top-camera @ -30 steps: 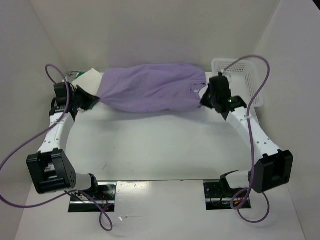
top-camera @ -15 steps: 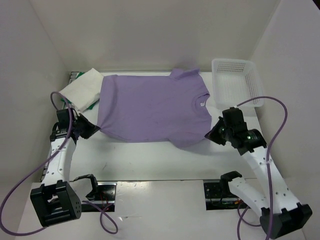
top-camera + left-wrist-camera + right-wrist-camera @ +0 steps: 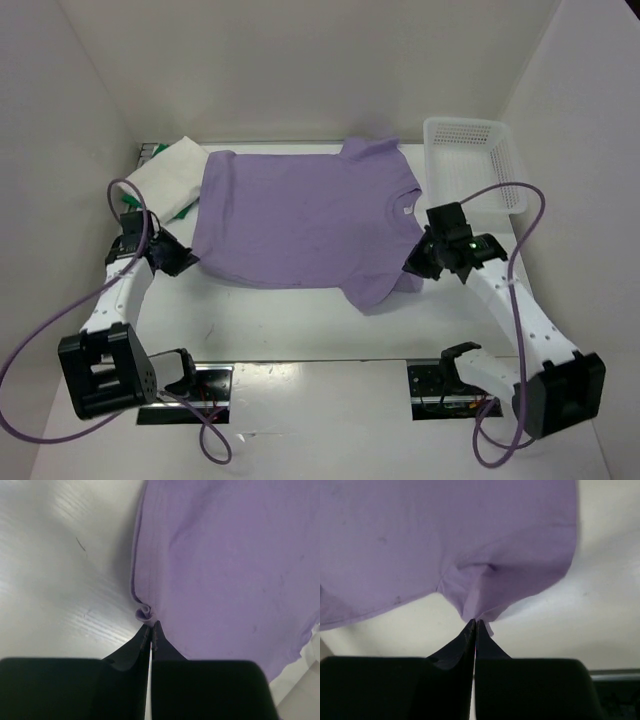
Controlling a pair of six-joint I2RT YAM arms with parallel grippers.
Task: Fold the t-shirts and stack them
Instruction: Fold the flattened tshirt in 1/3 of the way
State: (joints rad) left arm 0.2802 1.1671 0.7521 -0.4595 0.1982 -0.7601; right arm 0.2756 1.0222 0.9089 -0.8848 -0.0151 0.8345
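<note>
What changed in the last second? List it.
The pale lavender purple cloth t-shirt, bunched along the far edge a second ago, was drawn toward the near edge and now lies spread flat. Both pairs of jaws stayed shut on its near edge. The white plastic lattice basket stayed put.

the purple shirt (image 3: 300, 215) is seen as soft matt cloth, finely creased; the white shirt (image 3: 165, 175) likewise. the basket (image 3: 470, 170) is moulded in white lattice plastic. the table (image 3: 300, 320) is finished smooth, faintly grained, with a dull sheen. the fingers (image 3: 132, 650) are made of matt black plastic.
</note>
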